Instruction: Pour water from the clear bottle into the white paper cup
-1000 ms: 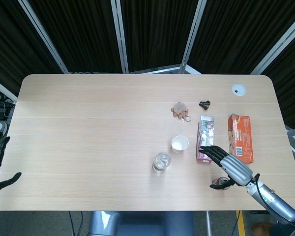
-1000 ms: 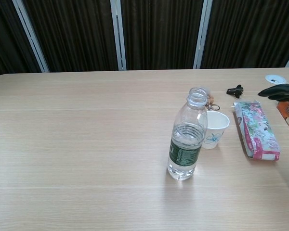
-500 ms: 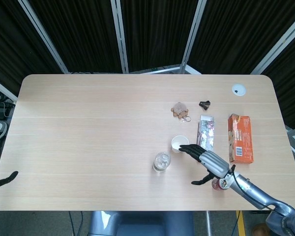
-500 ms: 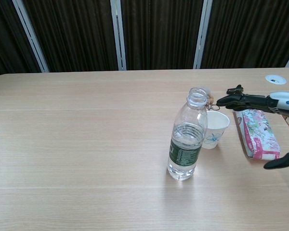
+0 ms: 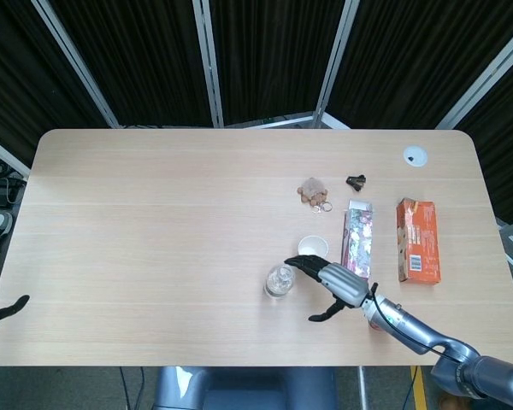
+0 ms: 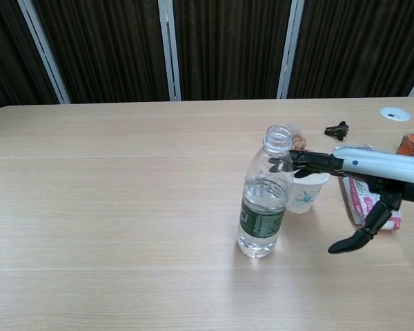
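Note:
A clear uncapped bottle [image 6: 264,200] with a dark green label stands near the table's front middle; from above it shows as a round top [image 5: 280,279]. Just behind and right of it sits the white paper cup [image 6: 305,194] with a blue flower print, also seen from above [image 5: 312,248]. My right hand [image 6: 362,172] reaches in from the right, fingers spread, fingertips [image 6: 294,160] touching the bottle's shoulder, thumb hanging below. In the head view the right hand [image 5: 329,280] lies between cup and bottle. My left hand [image 5: 2,307] barely shows at the left table edge.
A pink patterned packet [image 6: 368,189] lies right of the cup, an orange box [image 5: 416,239] further right. A black clip [image 5: 356,181], a small brown trinket with rings [image 5: 313,191] and a white disc [image 5: 415,155] lie toward the back right.
My right hand has swept left past the pink packet to the bottle and now touches it. The bottle has shifted slightly left and leans a little.

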{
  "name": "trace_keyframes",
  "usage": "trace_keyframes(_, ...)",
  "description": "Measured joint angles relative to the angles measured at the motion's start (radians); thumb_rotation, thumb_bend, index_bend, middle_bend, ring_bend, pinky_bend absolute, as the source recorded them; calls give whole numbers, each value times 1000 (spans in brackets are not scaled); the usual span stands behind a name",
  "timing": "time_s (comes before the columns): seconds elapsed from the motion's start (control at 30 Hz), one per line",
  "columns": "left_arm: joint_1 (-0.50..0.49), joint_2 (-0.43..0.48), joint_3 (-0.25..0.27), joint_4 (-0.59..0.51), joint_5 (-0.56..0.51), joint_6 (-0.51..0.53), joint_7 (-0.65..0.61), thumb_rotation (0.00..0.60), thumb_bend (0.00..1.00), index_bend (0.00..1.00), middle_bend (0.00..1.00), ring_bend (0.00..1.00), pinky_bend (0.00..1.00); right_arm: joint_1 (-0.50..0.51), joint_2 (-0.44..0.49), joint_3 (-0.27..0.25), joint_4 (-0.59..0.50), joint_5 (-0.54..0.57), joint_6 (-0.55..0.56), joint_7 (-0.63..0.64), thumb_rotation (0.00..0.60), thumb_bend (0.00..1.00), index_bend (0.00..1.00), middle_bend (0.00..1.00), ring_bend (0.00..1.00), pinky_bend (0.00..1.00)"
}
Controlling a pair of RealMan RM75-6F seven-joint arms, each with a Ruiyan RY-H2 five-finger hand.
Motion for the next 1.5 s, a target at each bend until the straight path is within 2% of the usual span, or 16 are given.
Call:
trace_keyframes(0.73,-13,-11,-3,6,-30,-17,20,600,0,0,0,0,0,57,-102,-13,80,79,-26,92,600,0,0,71,9,141)
trace_keyframes(1.5,-20,-11,-2,8,-46,-24,24,600,0,0,0,0,0,112,-182,47,68,182,-109,46,600,0,0,71,9,154)
